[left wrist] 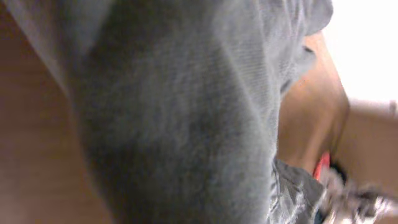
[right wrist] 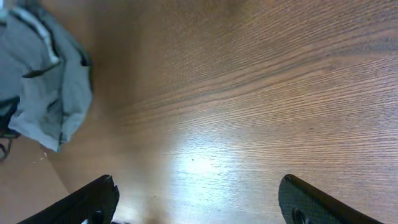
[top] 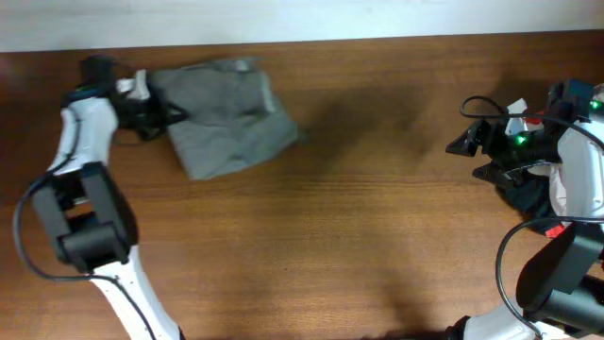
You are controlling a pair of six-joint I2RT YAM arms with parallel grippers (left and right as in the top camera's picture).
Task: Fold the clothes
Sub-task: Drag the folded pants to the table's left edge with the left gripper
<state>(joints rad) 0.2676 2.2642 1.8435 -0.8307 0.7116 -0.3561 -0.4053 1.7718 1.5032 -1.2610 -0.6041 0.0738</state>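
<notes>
Your left gripper (top: 168, 115) is pinched closed on the left edge of the shorts (top: 226, 118), which are held up over the table, left of centre. Your right gripper (right wrist: 198, 200) stands wide open and empty, well apart from them.

Free passage: bare table (top: 368, 227) across centre and lower frame, overhead view. Obstacles: shorts (top: 226, 118) at upper left, left gripper (top: 162, 115) against their left edge; right gripper (top: 464, 144) at right edge.
</notes>
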